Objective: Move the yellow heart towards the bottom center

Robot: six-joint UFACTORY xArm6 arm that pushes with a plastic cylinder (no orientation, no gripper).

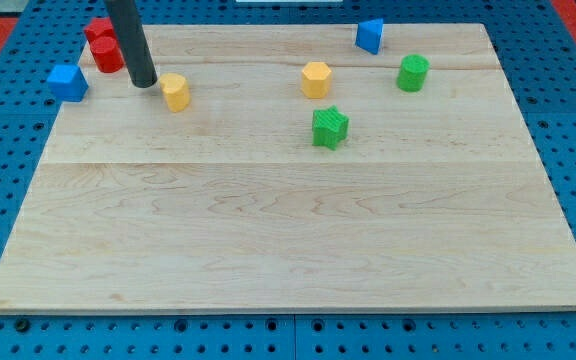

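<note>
The yellow heart [175,91] lies near the board's top left. My tip [144,83] rests on the board just to the view's left of it, very close to it or touching it; I cannot tell which. The dark rod rises from the tip to the view's top edge. A second yellow block, a hexagon [315,79], sits further to the view's right, near the top middle.
Two red blocks [103,46] sit together at the top left corner, behind the rod. A blue block [67,82] lies at the board's left edge. Another blue block [370,35] is at the top right, with a green cylinder [413,72] nearby. A green star [330,128] lies below the hexagon. The wooden board [288,240] lies on a blue pegboard.
</note>
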